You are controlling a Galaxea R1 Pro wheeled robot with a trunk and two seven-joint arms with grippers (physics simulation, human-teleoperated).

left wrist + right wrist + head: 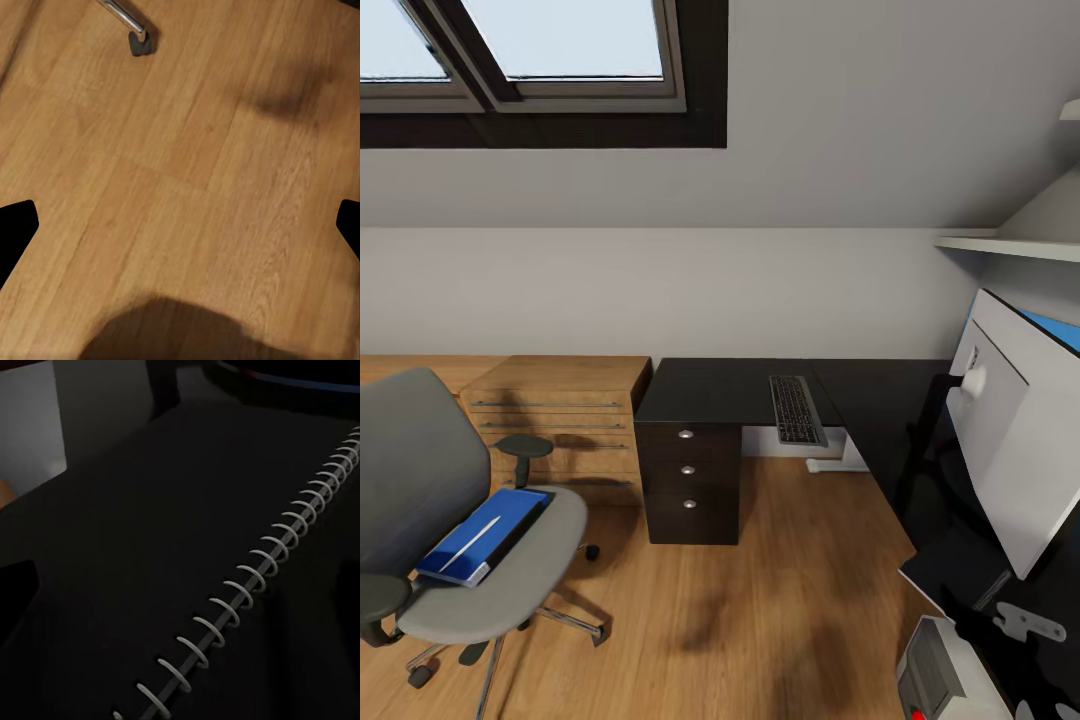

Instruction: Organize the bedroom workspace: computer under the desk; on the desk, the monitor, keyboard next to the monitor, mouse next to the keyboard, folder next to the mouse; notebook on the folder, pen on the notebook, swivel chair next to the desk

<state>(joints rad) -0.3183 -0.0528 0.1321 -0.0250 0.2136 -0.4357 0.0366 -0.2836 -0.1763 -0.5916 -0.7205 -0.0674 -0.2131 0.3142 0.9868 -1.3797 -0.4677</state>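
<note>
Currently I am viewing a spiral-bound notebook (150,532) in the right wrist camera, close under that arm: dark cover, pale wire coil along one edge. I judge it light and fairly stiff; gripping the edge opposite the coil should hold best. I cannot tell whether the right fingers are spread or closed. The left gripper (180,225) is hovering over bare wooden floor (187,150), fingers spread, holding nothing. Farther left, the folder (485,535) is lying on the swivel chair (460,520) seat, thin, blue, probably slippery, a slim white object resting on it. Farthest, the keyboard (797,408) is sitting on the desk (710,390).
</note>
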